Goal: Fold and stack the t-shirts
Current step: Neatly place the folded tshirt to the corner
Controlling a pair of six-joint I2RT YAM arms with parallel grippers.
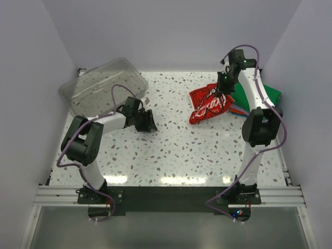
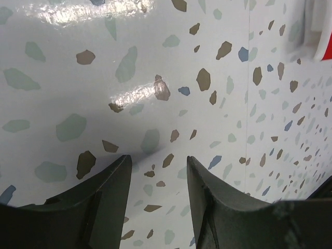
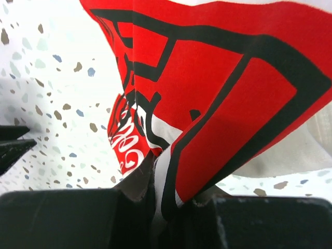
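Top external view: a crumpled cream-white cloth t-shirt with a red-and-white script print is lying in the upper right of the frame on the speckled terrazzo table, its upper edge hanging from the right arm.
Right jaws: pinching nearly shut on a fold of that shirt. The right wrist view is showing red printed cloth caught between them.
Left jaws: standing about half open and holding nothing, hovering over bare table left of centre, just below the clear plastic tub.
Folded stack: green cloth with orange and blue edges is sitting at the right edge, just beside the printed shirt and partly hiding under the arm.
Handling: the shirt is looking light, limp and non-fragile, so it is likely sagging and bunching from a single pinch.
Where to hold: judging by this, pinching hem or shoulder corners with both arms is looking best for spreading it flat.
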